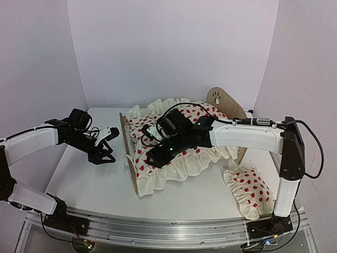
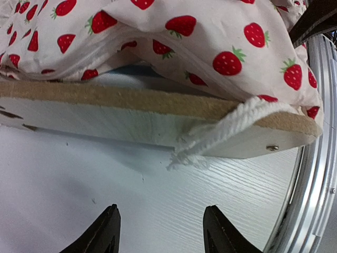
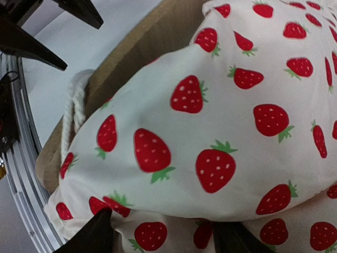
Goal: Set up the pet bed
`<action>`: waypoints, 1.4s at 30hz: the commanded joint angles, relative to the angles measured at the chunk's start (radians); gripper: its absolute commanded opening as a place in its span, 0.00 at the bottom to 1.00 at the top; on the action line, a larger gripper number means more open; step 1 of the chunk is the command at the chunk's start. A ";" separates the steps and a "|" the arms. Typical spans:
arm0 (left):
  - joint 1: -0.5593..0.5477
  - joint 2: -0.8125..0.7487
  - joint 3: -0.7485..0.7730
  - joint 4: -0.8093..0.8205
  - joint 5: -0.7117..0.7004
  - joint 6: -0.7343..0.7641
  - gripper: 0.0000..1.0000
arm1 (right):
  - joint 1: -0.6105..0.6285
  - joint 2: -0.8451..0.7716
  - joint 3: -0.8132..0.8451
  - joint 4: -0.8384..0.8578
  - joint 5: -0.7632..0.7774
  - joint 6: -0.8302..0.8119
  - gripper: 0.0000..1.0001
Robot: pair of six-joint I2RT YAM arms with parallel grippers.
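Note:
The pet bed stands mid-table, its paw-print headboard [image 1: 220, 98] at the back right and its low footboard [image 1: 128, 153] toward the left. A cream strawberry-print ruffled blanket [image 1: 181, 150] covers it and hides the mattress. My right gripper [image 1: 156, 158] rests on the blanket near the footboard, open, with the fabric [image 3: 210, 121] bulging between its fingers [image 3: 90, 237]. My left gripper [image 1: 103, 156] hovers open over bare table just left of the footboard [image 2: 131, 103], nothing between its fingers [image 2: 108, 232]. A white rope loop [image 2: 226, 132] hangs off the footboard's end.
A matching strawberry pillow [image 1: 247, 190] lies on the table at the front right, beside the right arm's base. The metal rail [image 1: 168, 226] runs along the near table edge. White walls close in the back and sides.

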 commanded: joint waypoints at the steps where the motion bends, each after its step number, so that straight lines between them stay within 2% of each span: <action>1: -0.048 0.054 0.009 0.163 0.029 0.009 0.52 | 0.003 0.010 0.020 0.046 0.088 0.043 0.53; 8: -0.125 0.093 0.025 0.152 0.067 0.009 0.43 | 0.000 0.025 0.056 0.044 0.093 0.034 0.01; 10: -0.126 0.095 0.020 0.147 0.077 0.006 0.38 | -0.006 0.019 0.073 0.046 0.095 0.030 0.00; 11: -0.128 0.098 0.016 0.150 0.074 0.005 0.32 | -0.012 0.015 0.079 0.046 0.095 0.028 0.00; 14: -0.130 0.104 0.014 0.164 0.046 0.000 0.04 | -0.036 -0.002 0.099 0.046 0.088 0.021 0.00; 15: -0.130 0.103 0.019 0.166 0.037 -0.002 0.01 | -0.047 -0.007 0.104 0.046 0.084 0.018 0.00; 23: -0.130 0.080 0.096 0.076 -0.007 -0.015 0.00 | -0.104 -0.004 0.163 0.046 0.079 -0.003 0.00; 26: -0.130 0.059 0.219 -0.024 0.018 0.022 0.00 | -0.128 0.009 0.204 0.046 0.080 0.004 0.00; 29: -0.143 0.050 0.363 -0.142 0.132 0.042 0.00 | -0.154 0.034 0.253 0.046 0.100 0.012 0.00; 33: -0.265 0.101 0.512 -0.240 0.198 -0.004 0.00 | -0.186 0.084 0.311 0.047 0.091 0.029 0.00; 39: -0.428 0.228 0.553 -0.163 0.293 -0.161 0.00 | -0.196 0.147 0.380 0.049 0.066 0.037 0.00; 42: -0.502 0.321 0.601 -0.184 0.300 -0.130 0.00 | -0.199 0.155 0.387 0.050 0.057 0.033 0.00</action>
